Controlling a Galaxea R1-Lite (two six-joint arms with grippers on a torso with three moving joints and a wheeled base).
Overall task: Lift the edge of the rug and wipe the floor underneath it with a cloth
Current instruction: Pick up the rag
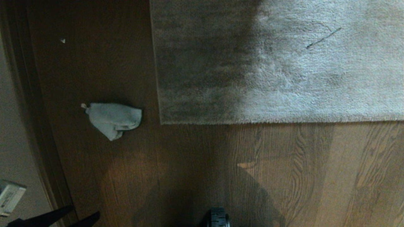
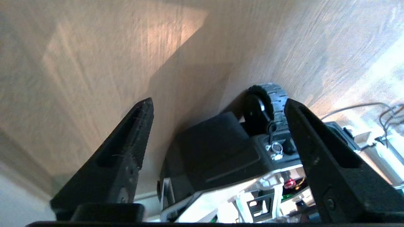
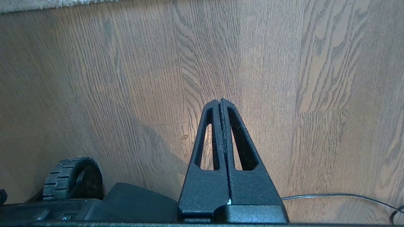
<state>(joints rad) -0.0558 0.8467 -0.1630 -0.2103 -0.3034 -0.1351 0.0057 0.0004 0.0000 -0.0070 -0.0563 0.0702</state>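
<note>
Here, from my head, the cloth [image 1: 113, 119] lies crumpled on the floor [image 1: 284, 176], beside the rug edge [image 1: 159, 94], which is still flat. My left claw [image 2: 217, 104] is spread apart and empty, likely readying for the cloth. My right claw [image 3: 221, 101] is pressed together, parked above planks.

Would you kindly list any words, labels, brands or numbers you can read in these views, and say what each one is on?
None can be read.
The white box-like object at the head view's lower left edge carries dark marks, too blurred to read.
The cloth, the rug and the floor bear no text.
</note>
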